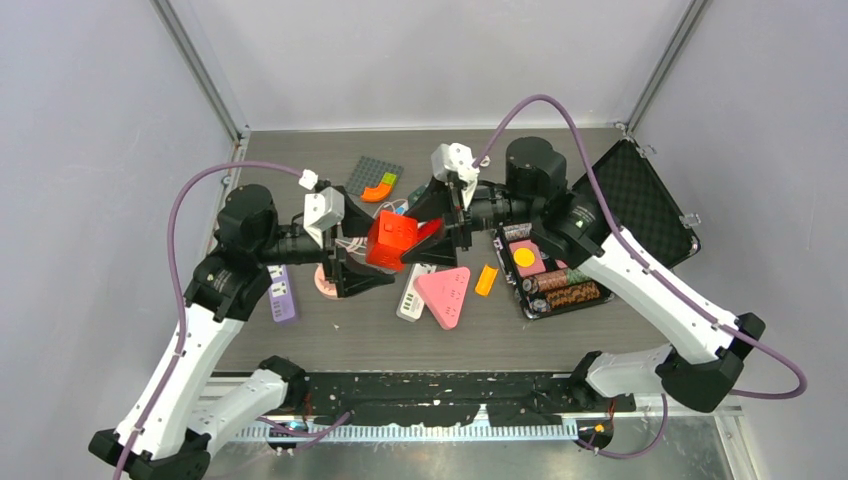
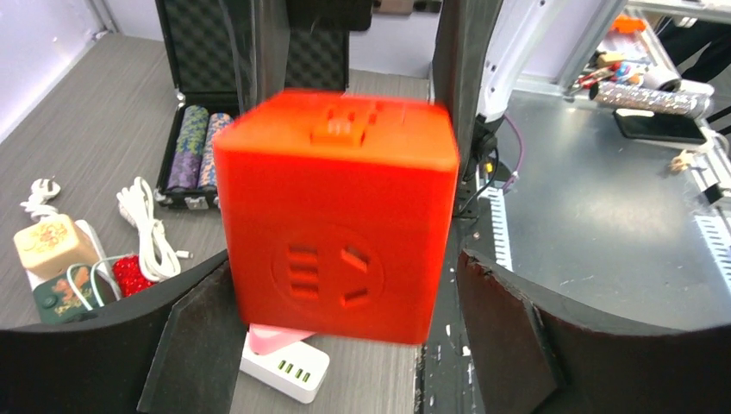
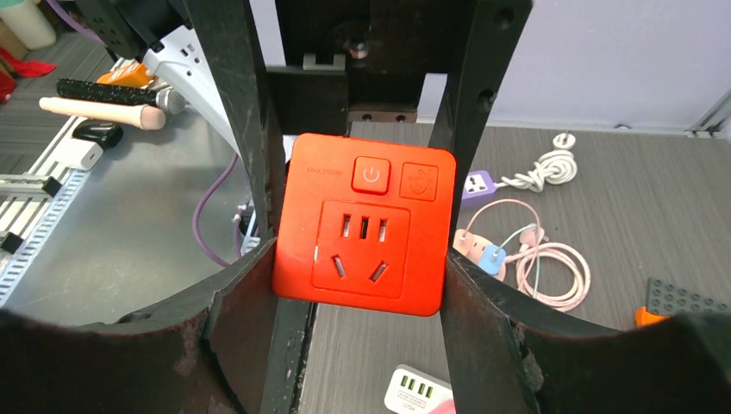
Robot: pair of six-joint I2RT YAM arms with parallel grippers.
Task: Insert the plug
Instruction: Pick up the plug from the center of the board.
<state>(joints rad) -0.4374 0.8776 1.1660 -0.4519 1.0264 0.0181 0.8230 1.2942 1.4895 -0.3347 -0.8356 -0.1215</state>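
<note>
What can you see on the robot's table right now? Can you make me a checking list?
Surface: grey table, crowded.
Job's things: red socket cube up off the table between the arms; the socket faces that show have no plug in.
Clutter: pink triangle power strip, white power strip, purple adapter, open black case.
Pincers: right pincer shut on the cube; left pincer open around it, with a clear gap on one side.
Cables: purple cables loop off both arms; white cord and pink cord lie on the table.
Surroundings: plain grey walls.
</note>
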